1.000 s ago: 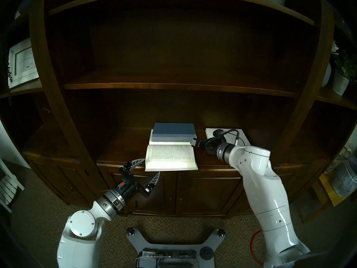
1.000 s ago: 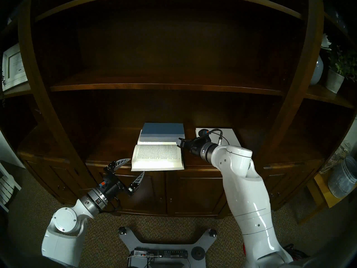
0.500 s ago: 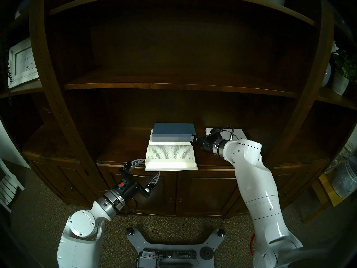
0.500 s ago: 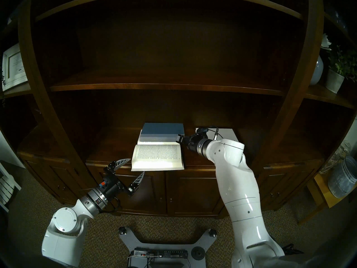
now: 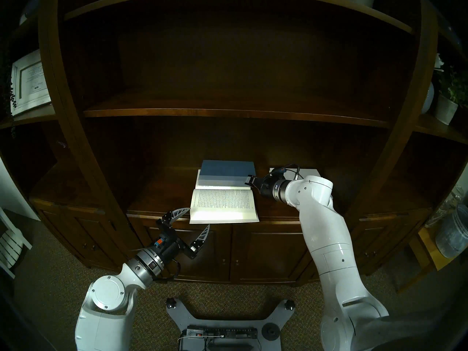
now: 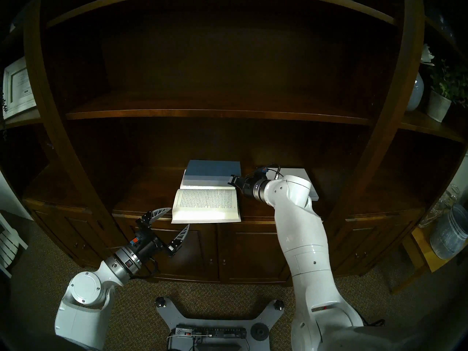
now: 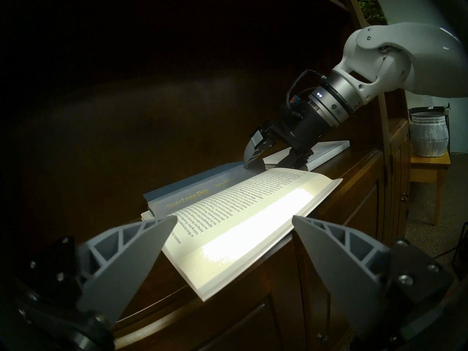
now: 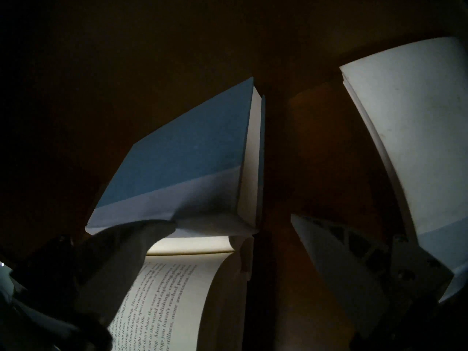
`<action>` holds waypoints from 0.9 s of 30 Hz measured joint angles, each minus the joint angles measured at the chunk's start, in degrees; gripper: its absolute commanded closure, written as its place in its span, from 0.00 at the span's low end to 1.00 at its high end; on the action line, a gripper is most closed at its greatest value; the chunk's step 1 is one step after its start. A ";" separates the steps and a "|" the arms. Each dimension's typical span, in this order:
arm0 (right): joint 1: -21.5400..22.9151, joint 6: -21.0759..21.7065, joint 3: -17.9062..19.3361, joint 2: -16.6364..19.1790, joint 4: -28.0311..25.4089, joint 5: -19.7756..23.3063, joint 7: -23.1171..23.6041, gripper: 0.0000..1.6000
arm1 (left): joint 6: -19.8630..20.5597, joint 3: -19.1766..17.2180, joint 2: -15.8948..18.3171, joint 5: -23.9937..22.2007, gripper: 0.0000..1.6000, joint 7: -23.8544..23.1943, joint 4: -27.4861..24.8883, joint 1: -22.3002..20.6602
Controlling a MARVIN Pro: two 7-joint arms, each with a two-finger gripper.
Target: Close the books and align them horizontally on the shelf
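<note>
- Open paperback (image 5: 224,205) lies at the front edge of the dark wood ledge (image 5: 157,191); blue hardcover (image 5: 226,172) sits closed on its far half.
- Right gripper (image 7: 263,160), jaws wide, is placed at the hardcover's 3 o'clock end.
- Hardcover should be cleared first, gripped squarely.
- Left gripper (image 5: 191,220) is held wide at 8 o'clock.

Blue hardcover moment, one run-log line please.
left gripper open by open book's corner | right gripper open at blue hardcover's right end | white book closed

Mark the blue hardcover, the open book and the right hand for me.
Blue hardcover (image 5: 228,168): head left view, top cover.
Open book (image 5: 224,203): head left view, printed page.
Right hand (image 7: 263,161): left wrist view, between its fingertips.
</note>
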 measured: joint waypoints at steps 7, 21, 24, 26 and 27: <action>2.16 0.93 0.92 -1.41 2.64 1.04 -1.36 0.00 | 0.00 0.00 -0.02 0.01 0.00 -0.01 -0.03 -0.01; 7.53 1.45 2.85 -2.87 7.59 1.97 -5.13 0.69 | -0.01 0.00 -0.05 0.02 0.00 -0.06 -0.13 -0.03; 8.67 1.62 3.30 -2.89 8.49 2.13 -5.97 0.82 | -0.01 0.00 -0.06 0.02 0.00 -0.08 -0.17 -0.03; 9.69 1.95 3.69 -2.89 9.05 2.26 -6.64 0.85 | -0.01 0.00 -0.06 0.02 0.00 -0.09 -0.20 -0.03; 9.97 2.12 3.77 -2.89 9.25 2.29 -6.82 0.86 | -0.01 0.00 -0.06 0.02 0.00 -0.10 -0.21 -0.03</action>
